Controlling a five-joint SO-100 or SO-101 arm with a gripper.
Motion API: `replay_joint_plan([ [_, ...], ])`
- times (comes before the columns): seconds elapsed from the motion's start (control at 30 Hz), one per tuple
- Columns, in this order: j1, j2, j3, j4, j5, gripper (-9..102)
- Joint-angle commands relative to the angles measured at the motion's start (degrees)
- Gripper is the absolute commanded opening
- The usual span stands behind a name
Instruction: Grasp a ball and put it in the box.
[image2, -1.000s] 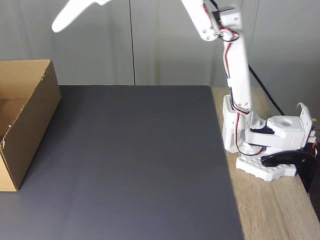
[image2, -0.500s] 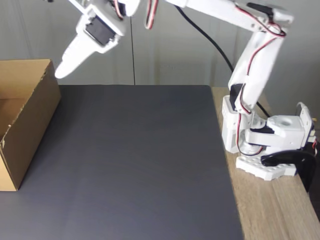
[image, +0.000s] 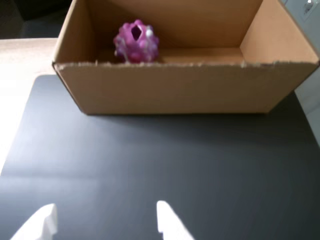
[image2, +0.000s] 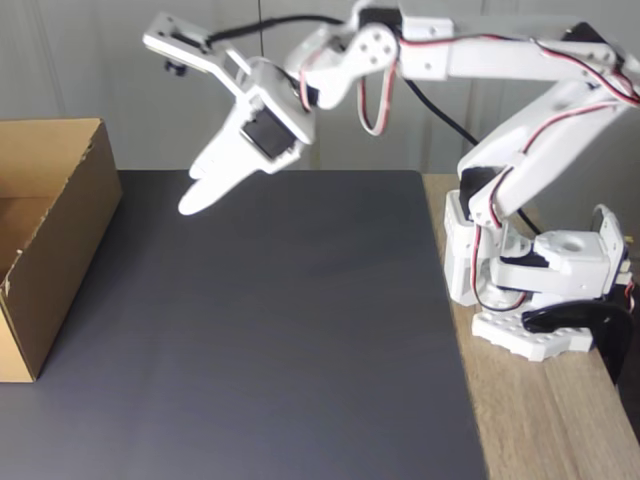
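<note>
The purple and pink bumpy ball (image: 136, 42) lies inside the brown cardboard box (image: 175, 90), near its back left corner in the wrist view. In the fixed view the box (image2: 60, 230) stands at the left edge of the dark mat and its inside is partly hidden. My white gripper (image: 102, 222) is open with nothing between its fingers, and the mat shows between the two fingertips. It hangs above the mat a short way in front of the box. The fixed view shows the gripper (image2: 198, 195) pointing down and left, to the right of the box.
A dark grey mat (image2: 270, 330) covers most of the table. Bare wood (image2: 560, 420) shows on the right, where the arm's base (image2: 530, 290) is clamped. A black cable (image2: 440, 110) runs behind the arm. A grey wall stands at the back.
The arm has swung down and to the right, away from the box. The gripper, high near the box before, now hangs lower over the mat.
</note>
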Motion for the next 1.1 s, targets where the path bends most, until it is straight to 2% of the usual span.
replay_joint_plan([
  [0.0, 0.9, 6.1, 5.6, -2.5, 0.0, 26],
  [0.23, 0.9, 18.5, 19.3, -4.3, -1.7, 25],
  [0.57, 5.4, 45.8, 35.3, 5.3, -7.7, 25],
  [1.07, 5.0, 46.1, 43.9, 5.4, -9.6, 21],
])
